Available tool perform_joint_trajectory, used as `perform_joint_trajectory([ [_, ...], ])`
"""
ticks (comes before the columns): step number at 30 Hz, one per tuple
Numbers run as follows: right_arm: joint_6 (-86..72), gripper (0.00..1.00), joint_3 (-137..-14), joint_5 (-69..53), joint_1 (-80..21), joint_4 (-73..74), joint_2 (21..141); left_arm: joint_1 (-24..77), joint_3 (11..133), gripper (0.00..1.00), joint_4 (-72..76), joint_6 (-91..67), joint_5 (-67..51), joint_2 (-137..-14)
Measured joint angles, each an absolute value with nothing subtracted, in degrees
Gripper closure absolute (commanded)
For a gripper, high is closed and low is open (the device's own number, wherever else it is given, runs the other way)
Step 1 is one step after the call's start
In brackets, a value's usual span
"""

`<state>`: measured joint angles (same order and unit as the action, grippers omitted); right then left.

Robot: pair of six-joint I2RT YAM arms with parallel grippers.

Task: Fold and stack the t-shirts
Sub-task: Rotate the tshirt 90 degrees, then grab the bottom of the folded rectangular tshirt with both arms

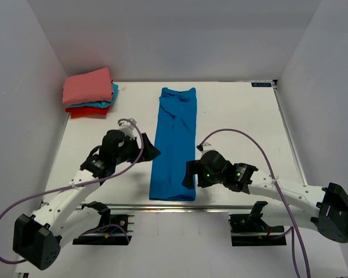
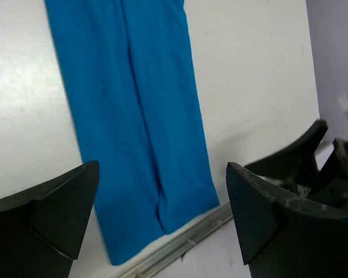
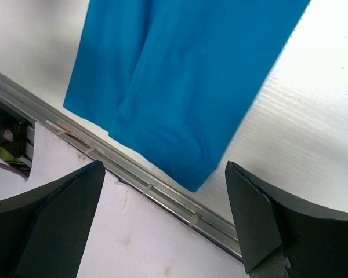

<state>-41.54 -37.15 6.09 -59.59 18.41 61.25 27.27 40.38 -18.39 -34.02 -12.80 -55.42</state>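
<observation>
The royal-blue t-shirt lies flat in a long narrow strip down the middle of the table, sides folded in; it also shows in the left wrist view and the right wrist view. A pile of folded shirts sits at the far left: salmon-pink on top, teal under it, red at the bottom. My left gripper is open and empty, just left of the strip. My right gripper is open and empty at the strip's near right corner.
The white table is walled in by grey panels. A metal rail runs along the near table edge, also seen in the left wrist view. Purple cables loop over both arms.
</observation>
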Motion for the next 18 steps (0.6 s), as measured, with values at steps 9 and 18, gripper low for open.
perform_joint_trajectory([
  [9, -46.39, 0.10, -34.28, 4.67, -59.57, 17.74, 63.42, 32.93, 30.41, 0.00, -25.19, -36.29, -12.56, -54.70],
  [18, -52.90, 0.11, -25.58, 3.57, -59.53, 14.39, 58.72, 37.65, 25.61, 0.00, -22.26, -35.44, -12.14, -55.31],
])
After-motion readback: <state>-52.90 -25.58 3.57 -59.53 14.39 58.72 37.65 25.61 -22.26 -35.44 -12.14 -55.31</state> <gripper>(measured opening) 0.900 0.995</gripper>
